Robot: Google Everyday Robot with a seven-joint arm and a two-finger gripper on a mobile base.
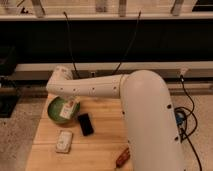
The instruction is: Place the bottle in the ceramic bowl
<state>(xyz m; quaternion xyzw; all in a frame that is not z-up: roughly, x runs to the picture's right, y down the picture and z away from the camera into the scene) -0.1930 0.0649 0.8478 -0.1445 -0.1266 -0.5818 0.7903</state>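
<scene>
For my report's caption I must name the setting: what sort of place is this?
Probably a robotics lab or test area: a pale wooden table stands on speckled floor, black cables hang behind it, and the robot's gripper hangs over a round green ceramic bowl.

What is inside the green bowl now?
The bottle shows within the ceramic bowl, toward its right side in the picture, just under the gripper. The arm covers the bowl's far rim, so whether the bottle rests on the bottom cannot be seen.
</scene>
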